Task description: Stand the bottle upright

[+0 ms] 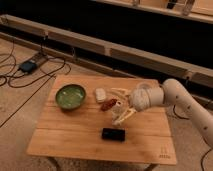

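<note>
The bottle (108, 105), small with reddish-brown print, lies on its side near the middle of the wooden table (75, 142). My gripper (118, 105) reaches in from the right. Its pale fingers are spread open. I cannot tell whether the fingertips touch the bottle's right end.
A green bowl (70, 96) stands at the table's left. A small white rounded block (100, 94) lies just behind the bottle. A flat black phone (113, 134) lies in front of the gripper. Cables and a power box (27, 65) lie on the floor at the left.
</note>
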Action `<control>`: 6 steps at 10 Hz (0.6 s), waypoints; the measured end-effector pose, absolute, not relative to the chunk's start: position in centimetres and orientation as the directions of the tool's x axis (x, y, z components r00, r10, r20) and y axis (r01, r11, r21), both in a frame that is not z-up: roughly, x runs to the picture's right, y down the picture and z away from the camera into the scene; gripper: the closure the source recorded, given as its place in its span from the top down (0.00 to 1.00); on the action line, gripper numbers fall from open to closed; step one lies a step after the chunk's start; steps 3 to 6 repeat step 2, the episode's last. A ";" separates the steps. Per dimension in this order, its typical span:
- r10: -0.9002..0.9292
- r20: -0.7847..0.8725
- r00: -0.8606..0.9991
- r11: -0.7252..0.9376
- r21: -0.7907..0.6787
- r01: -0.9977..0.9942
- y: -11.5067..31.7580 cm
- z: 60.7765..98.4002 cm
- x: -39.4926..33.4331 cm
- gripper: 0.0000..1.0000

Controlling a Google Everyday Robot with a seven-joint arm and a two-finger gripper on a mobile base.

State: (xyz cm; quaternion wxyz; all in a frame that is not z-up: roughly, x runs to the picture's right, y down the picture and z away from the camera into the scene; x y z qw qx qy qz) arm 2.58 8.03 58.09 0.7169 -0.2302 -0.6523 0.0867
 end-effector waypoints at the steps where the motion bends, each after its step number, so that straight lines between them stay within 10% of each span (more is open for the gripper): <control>1: 0.402 0.900 0.171 0.886 -0.429 0.176 8.0 57.0 2.1 0.80; 6: 0.387 0.903 0.188 0.890 -0.419 0.181 8.0 56.3 1.7 0.80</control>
